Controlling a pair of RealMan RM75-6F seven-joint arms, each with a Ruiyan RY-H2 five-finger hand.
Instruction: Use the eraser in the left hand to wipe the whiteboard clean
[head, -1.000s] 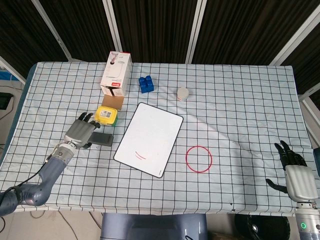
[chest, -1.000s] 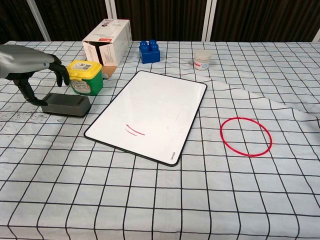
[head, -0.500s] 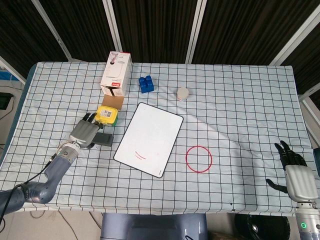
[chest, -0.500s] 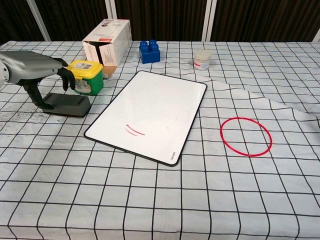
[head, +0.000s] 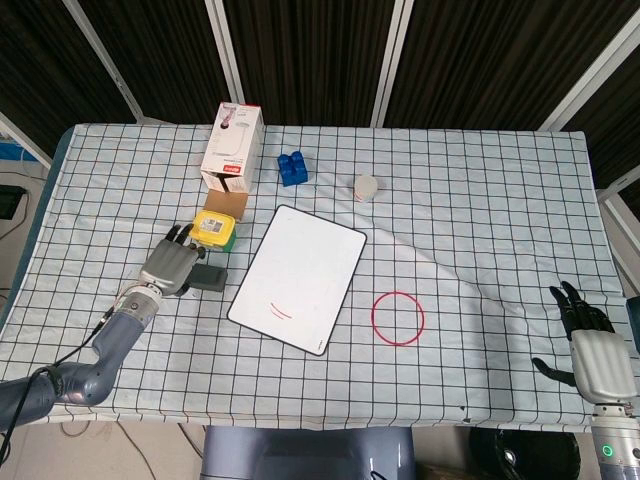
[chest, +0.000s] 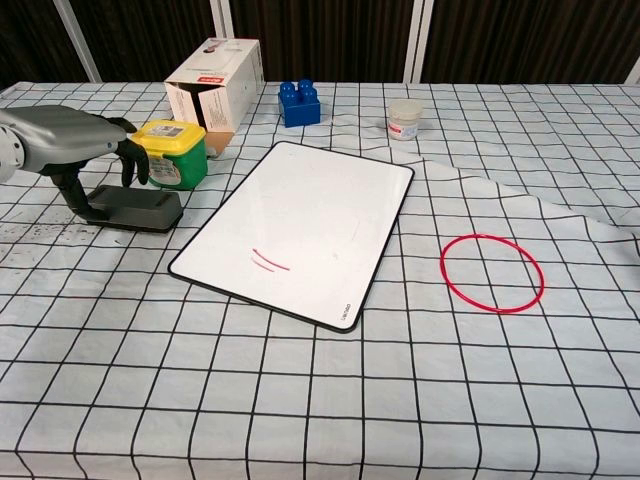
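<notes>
The whiteboard lies tilted on the checked cloth, with two short red strokes near the middle of its front edge. Left of it, the dark grey eraser lies flat on the cloth. My left hand arches over the eraser's left end. Its thumb reaches down to that end and its fingers curl just above the far edge, without a closed grip that I can see. My right hand hovers above the front right table edge with its fingers spread, holding nothing.
A yellow-lidded green tub stands right behind the eraser, close to my left fingers. Further back are a white carton, a blue brick and a small white jar. A red ring lies right of the board.
My left hand has moved down a little at the eraser's left end. The eraser has barely shifted. The right hand has not moved.
</notes>
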